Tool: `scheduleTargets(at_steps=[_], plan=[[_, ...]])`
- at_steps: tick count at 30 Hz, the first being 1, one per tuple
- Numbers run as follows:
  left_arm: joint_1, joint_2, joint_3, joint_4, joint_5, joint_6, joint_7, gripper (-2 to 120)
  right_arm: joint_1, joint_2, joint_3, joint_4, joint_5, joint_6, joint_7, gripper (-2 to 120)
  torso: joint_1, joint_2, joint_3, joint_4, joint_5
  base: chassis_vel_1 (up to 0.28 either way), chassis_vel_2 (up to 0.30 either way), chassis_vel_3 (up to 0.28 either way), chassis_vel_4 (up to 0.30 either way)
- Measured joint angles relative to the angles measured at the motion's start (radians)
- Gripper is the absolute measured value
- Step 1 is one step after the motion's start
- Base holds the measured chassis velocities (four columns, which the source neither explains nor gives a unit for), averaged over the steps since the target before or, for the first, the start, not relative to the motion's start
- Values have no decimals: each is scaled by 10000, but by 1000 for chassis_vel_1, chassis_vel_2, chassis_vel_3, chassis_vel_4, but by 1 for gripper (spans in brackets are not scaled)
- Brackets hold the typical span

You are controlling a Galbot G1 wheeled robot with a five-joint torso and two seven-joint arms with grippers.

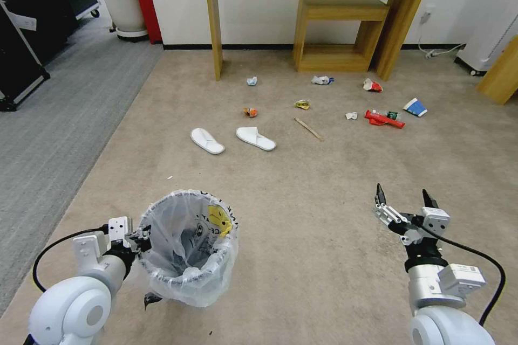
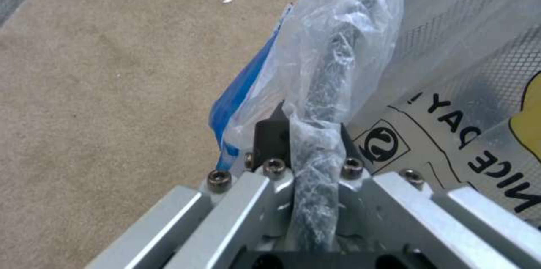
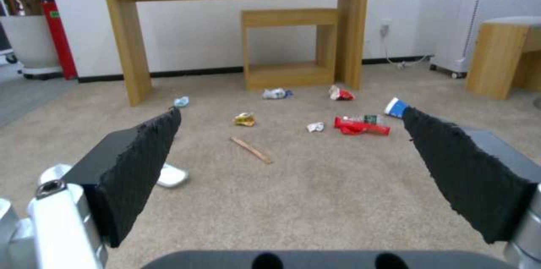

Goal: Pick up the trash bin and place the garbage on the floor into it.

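Left end effector (image 2: 312, 133) clamped on bag-lined round trash bin's (image 1: 186, 248) rim, seen from the wrist; right end effector (image 1: 404, 197) wide open, empty, facing red packet (image 3: 361, 126) on beige carpet floor (image 1: 324, 215).

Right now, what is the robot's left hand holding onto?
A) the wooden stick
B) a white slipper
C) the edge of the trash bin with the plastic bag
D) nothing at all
C: the left gripper has its fingers pinched shut on the bag-covered rim of the trash bin, while both slippers and the stick lie on the floor.

Crinkly glossy plastic bag (image 2: 338, 49); matt short-pile floor (image 1: 324, 226); seemingly wooden stick (image 1: 308, 129).
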State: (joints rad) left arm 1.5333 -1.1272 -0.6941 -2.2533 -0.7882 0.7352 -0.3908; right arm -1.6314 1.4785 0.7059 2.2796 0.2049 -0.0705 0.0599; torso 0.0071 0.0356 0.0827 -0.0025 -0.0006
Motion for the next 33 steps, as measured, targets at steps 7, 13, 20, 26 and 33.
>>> scheduleTargets(at_steps=[7, 13, 20, 26, 33], plan=[[25, -8, -40, 45, 44, 0, 33, 1, -45, 29, 56, 51, -70, 21, -80, 100, -1, 0, -1, 0, 0, -9, 7, 4, -6], [22, -20, -37, 68, 54, 1, 48, 1, -56, 30, 64, 73, -69, 1, -72, 100, -1, 0, 0, 1, 0, -79, 83, 92, -83], [-10, -20, -31, 85, 57, 2, 62, 1, -61, 39, 65, 91, -69, -11, -65, 100, 1, -1, 2, 1, 1, -147, 147, 158, -144], [-17, -25, -25, 87, 59, 3, 64, 1, -68, 42, 51, 91, -71, -12, -65, 100, 0, 0, 1, 0, 0, -125, 112, 115, -110], [-42, -22, -32, 103, 59, 2, 74, 1, -49, 46, 39, 87, -89, -62, -67, 100, -1, 0, 0, 0, -1, -85, 96, 92, -88]])
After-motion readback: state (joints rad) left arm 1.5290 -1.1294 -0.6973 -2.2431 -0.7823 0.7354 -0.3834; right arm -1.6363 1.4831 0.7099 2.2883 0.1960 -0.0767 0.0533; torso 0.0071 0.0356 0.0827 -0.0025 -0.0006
